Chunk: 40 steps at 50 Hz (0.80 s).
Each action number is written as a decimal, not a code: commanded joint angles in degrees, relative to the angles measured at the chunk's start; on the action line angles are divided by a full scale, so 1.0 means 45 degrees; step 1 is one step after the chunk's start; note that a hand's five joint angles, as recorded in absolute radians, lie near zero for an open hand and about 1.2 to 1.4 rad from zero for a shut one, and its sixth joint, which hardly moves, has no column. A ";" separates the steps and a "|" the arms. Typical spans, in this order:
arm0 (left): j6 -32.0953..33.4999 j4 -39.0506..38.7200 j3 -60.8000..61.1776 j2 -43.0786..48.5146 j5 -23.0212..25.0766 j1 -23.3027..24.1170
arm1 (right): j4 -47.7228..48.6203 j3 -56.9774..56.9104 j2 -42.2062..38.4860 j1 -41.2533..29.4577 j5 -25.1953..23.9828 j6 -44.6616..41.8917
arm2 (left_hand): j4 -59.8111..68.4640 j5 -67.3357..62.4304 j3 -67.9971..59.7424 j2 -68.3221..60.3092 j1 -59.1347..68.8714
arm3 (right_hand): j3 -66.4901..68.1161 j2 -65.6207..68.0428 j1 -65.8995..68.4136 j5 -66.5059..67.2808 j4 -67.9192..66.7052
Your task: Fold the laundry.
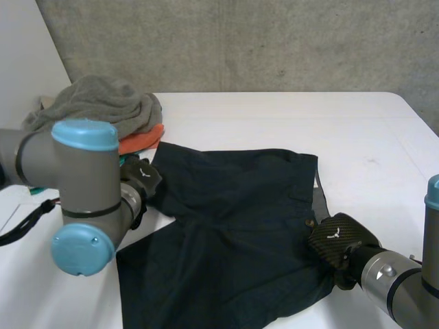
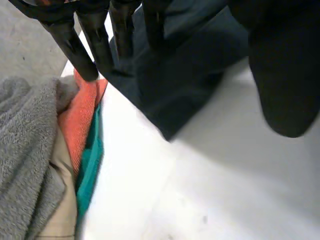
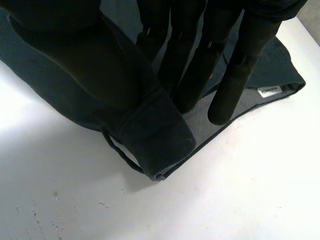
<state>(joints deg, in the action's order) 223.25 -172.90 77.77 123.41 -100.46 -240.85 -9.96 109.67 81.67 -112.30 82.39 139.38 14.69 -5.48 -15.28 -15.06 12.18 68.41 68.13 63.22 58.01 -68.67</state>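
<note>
Soft, light dark shorts (image 1: 233, 226) sprawl mid-frame on the tabletop (image 1: 370, 137). My right hand (image 1: 336, 241) pinches the firmer waistband (image 3: 155, 135), the best hold. My left hand (image 1: 143, 178) is at the left edge, perhaps a leg hem; I cannot tell its grip.

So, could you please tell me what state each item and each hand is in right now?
dark shorts: spread out on the table, wrinkled, not yet folded.
grey towel: bunched in a heap, unfolded.
orange cloth: crumpled under the towel.
right hand: shut, pinching the shorts' waistband.
left hand: at the shorts' edge beside the heap; grip unclear.
</note>
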 commanded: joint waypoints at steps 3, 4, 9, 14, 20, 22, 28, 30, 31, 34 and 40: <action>-0.4037 0.2228 0.0585 -0.3141 0.0527 -0.0365 | 0.0006 -0.0308 0.0542 -0.0141 0.0032 0.0296 | -0.1041 0.1217 0.1172 0.1125 -0.0485 | 0.2575 0.2639 0.3729 0.2666 -0.2519; -0.4412 0.2405 0.0801 -0.3437 0.0586 -0.0385 | -0.0014 -0.0387 0.0582 -0.0161 0.0013 0.0355 | -0.1041 0.1217 0.1172 0.1125 -0.0485 | 0.2575 0.2639 0.3729 0.2666 -0.2519; -0.6132 0.3284 0.2597 -0.5040 0.1347 -0.0268 | -0.0014 -0.0777 0.0700 -0.0434 0.0071 0.0882 | -0.0621 0.0797 0.0753 0.0705 -0.0065 | 0.2575 0.2639 0.3729 0.2666 -0.2519; -0.6818 0.3754 0.5308 -0.6445 0.2090 0.0569 | -0.0053 -0.1382 0.0680 -0.0590 0.0090 0.1875 | 0.0126 0.0050 0.0006 -0.0042 0.0682 | 0.2575 0.2639 0.3729 0.2666 -0.2519; -0.6857 0.3579 0.7129 -0.7346 0.1740 0.1898 | -0.0209 -0.1891 0.0583 -0.0591 0.0207 0.3323 | 0.1323 -0.1147 -0.1192 -0.1239 0.1879 | 0.2575 0.2639 0.3729 0.2666 -0.2519; -0.6876 0.3442 0.7365 -0.7444 0.1564 0.2173 | -0.0209 -0.2066 0.0485 -0.0591 0.0402 0.3831 | 0.1472 -0.1297 -0.1341 -0.1389 0.2029 | 0.2575 0.2639 0.3729 0.2666 -0.2519; -0.6935 0.3324 0.7581 -0.7269 0.1172 0.2622 | -0.0229 -0.2360 0.0446 -0.0473 0.1007 0.4788 | 0.1697 -0.1522 -0.1566 -0.1614 0.2253 | 0.2575 0.2639 0.3729 0.2666 -0.2519; -0.6994 0.3266 0.7600 -0.6957 0.1094 0.2779 | -0.0229 -0.2360 0.0446 -0.0512 0.1242 0.5004 | 0.1697 -0.1522 -0.1566 -0.1614 0.2254 | 0.2575 0.2639 0.3729 0.2666 -0.2519; -0.7013 0.3266 0.7581 -0.6821 0.1075 0.2837 | -0.0210 -0.2341 0.0446 -0.0512 0.1320 0.5062 | 0.1734 -0.1559 -0.1603 -0.1651 0.2290 | 0.2575 0.2639 0.3729 0.2666 -0.2519; -0.7033 0.3247 0.7406 -0.6235 0.0997 0.3013 | -0.0151 -0.2282 0.0484 -0.0512 0.1594 0.5238 | 0.2441 -0.2265 -0.2310 -0.2357 0.2997 | 0.2575 0.2639 0.3729 0.2666 -0.2519; -0.6975 0.2196 0.6859 -0.5570 -0.0016 0.2877 | -0.0423 -0.2224 0.0524 -0.0356 0.1576 0.4987 | 1.4501 -1.4325 -1.4369 -1.4417 1.5057 | 0.2575 0.2639 0.3729 0.2666 -0.2519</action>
<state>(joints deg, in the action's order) 191.64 -158.95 110.91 95.16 -96.65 -227.42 -10.90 99.23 83.77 -114.44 89.38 162.95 40.45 -30.20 -41.18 -41.35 40.10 68.41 68.13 63.22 58.01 -68.67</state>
